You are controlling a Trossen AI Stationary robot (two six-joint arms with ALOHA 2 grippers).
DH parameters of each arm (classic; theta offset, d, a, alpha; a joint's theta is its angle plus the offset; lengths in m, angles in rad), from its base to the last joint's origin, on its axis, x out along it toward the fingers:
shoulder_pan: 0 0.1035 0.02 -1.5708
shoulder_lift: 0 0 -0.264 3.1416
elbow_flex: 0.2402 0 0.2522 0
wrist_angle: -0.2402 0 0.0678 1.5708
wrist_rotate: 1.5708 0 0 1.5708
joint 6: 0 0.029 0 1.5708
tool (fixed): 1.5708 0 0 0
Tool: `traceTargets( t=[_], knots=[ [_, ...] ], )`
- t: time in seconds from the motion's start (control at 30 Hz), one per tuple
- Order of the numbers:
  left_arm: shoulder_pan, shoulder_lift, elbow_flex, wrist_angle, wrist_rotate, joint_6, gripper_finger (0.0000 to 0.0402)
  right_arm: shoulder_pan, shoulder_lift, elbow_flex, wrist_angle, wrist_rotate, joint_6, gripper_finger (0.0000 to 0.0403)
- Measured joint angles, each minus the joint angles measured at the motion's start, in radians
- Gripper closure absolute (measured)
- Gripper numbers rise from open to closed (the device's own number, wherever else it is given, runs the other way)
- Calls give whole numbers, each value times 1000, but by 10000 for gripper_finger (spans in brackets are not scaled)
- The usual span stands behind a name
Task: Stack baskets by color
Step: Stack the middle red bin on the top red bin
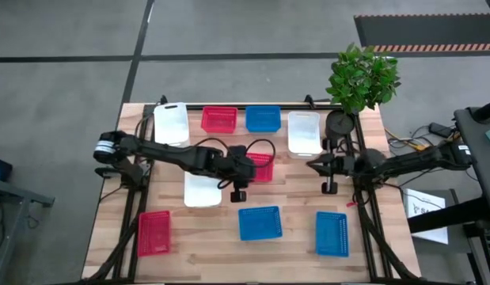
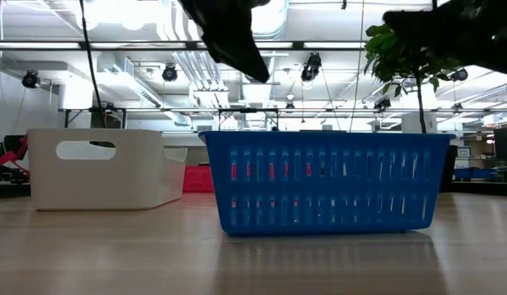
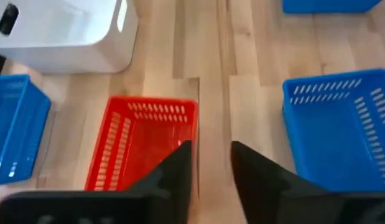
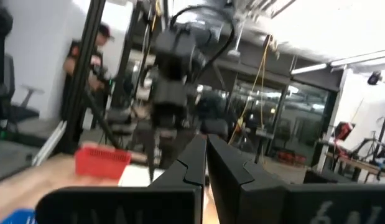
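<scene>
Nine baskets stand singly on the table. Along the far side are a white basket [image 1: 171, 123], a red one [image 1: 219, 119], a blue one [image 1: 263, 118] and a white one [image 1: 303, 131]. Mid-table are a red basket [image 1: 264, 168] [image 3: 139, 146] and a white one [image 1: 202, 188]. Near the front are a red basket [image 1: 153, 232] and two blue ones [image 1: 260, 222] [image 1: 332, 233]. My left gripper [image 1: 254, 170] [image 3: 211, 149] hangs open above the mid-table red basket's edge, slanting down, with bare wood between its fingers. My right gripper [image 1: 312, 164] [image 4: 206, 146] is shut and raised at the right.
A black pot [image 1: 339, 123] with a green plant [image 1: 362, 77] stands at the far right corner beside the white basket. A black frame rail [image 1: 252, 107] runs along the table's far edge. In the low view the front blue basket [image 2: 319, 180] and a white basket [image 2: 97, 168] fill the foreground.
</scene>
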Motion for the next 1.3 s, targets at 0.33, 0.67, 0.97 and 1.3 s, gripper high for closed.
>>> traceTargets(
  t=[0.33, 0.67, 0.97, 1.3],
  knots=[
    [25, 122, -1, 115, 24, 45, 203, 0, 5, 0, -10, 1, 12, 394],
    [72, 238, 0, 173, 34, 113, 230, 0, 13, 0, -20, 1, 11, 394],
    [119, 248, -25, 174, 91, 104, 245, 0, 12, 0, -25, 1, 0, 394],
    [123, 248, -57, 173, 121, 111, 245, 0, 12, 0, -33, 1, 0, 394]
  ],
)
